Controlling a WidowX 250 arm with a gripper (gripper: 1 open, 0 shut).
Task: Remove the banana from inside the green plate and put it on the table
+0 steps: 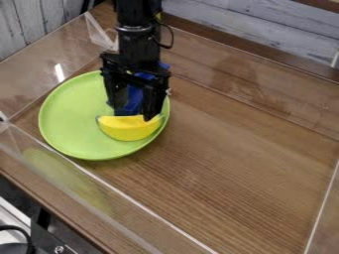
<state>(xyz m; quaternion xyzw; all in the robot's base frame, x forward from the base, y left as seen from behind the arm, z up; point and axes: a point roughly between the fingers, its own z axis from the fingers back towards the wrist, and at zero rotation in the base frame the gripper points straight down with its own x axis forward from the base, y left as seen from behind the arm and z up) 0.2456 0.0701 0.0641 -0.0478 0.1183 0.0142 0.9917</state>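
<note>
Near wall: a clear acrylic wall (79, 184) is seen nearest the camera, well apart from the fingers, bordering the worktop (239, 149); it appears to be there to keep things from sliding off.

Green plate: the green plate (59, 124) lies flat on the worktop, below and to the left of the fingers as pictured; its shallow raised rim holds what is placed in it.

Banana: the banana (127, 126) is lying inside the green plate, at its right side, directly beneath the fingers and partly framed by them. Whether it is touched by them cannot be told.

Fingers: the fingers (135, 105) are spread wide apart and pointed steeply downward, one on each side of the banana's upper edge. Nothing is gripped yet. They are judged to be set this way so that the banana can be straddled before being closed on.

Blue part: something blue (127, 94) is seen between the fingers, just above the banana; what it is cannot be made out.

Step in hand: the grasp is judged to be lined up but not made; lifting and setting down on bare worktop, to the right of the fingers, remains to be done.

Far side: pale planks (284, 30) are seen behind the far acrylic wall, well apart from the fingers.
</note>
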